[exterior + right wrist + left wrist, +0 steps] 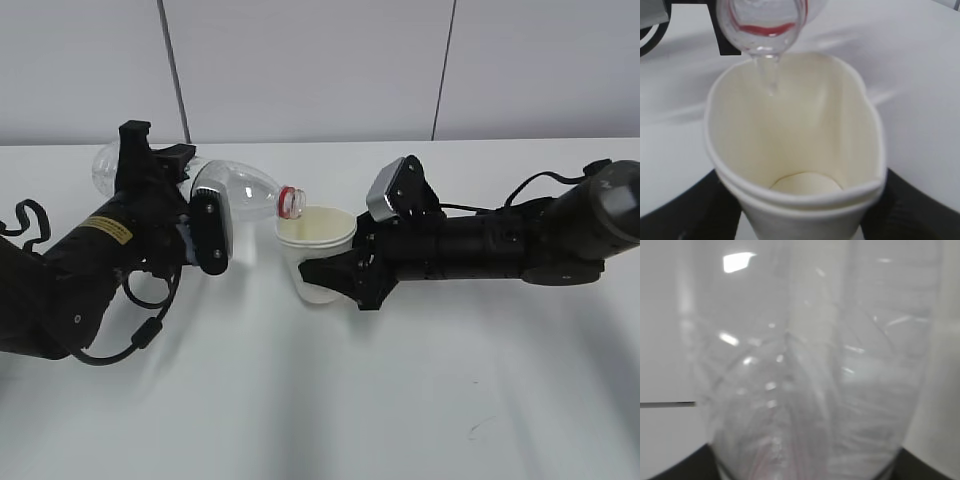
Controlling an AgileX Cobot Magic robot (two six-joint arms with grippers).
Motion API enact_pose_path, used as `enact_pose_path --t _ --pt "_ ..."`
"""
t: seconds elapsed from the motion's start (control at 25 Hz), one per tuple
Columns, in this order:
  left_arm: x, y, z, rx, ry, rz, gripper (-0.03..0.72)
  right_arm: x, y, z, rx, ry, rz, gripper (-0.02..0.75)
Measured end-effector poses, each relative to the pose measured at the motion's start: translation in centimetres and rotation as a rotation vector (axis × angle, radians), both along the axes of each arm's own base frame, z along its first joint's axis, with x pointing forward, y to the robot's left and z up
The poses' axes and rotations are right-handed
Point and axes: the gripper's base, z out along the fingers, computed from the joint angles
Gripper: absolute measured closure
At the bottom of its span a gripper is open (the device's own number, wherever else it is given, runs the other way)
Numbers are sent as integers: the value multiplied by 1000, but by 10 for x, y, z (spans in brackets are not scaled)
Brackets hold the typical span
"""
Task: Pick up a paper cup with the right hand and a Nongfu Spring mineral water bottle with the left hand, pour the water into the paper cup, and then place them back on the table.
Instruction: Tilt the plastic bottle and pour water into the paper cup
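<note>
Right wrist view, nearest first — the paper cup point(795, 150) sits clamped in the right hand point(335, 280), its rim squeezed out of round, black jaws on both sides of its wall. The cream floor of the cup looks nearly dry; only a thin thread of the water point(771, 75) drops from above onto the far inner wall.

Just beyond and above the rim is the mouth of the Nongfu Spring mineral water bottle point(240, 190), red neck ring showing. In the exterior view the bottle lies almost horizontal, long axis running left to right, mouth over the cup's left edge, base back toward the left hand point(195, 225). The left hand is closed around the bottle's body; the left wrist view is filled by blurred clear plastic, so the fingers themselves can't be made out there.

Both things are held off the table point(320, 400), between the two arms.

Judgement — pouring is underway. The key relation is mouth over rim: it sits near the edge, so little margin before spill.
</note>
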Motion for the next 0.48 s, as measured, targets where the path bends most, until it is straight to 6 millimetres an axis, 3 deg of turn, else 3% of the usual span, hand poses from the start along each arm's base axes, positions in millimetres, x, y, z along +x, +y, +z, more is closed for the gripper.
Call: enact_pose_path --t 0.48 --pt "0 0 0 10 -3 -1 343 -1 0 -1 -12 -2 19 260"
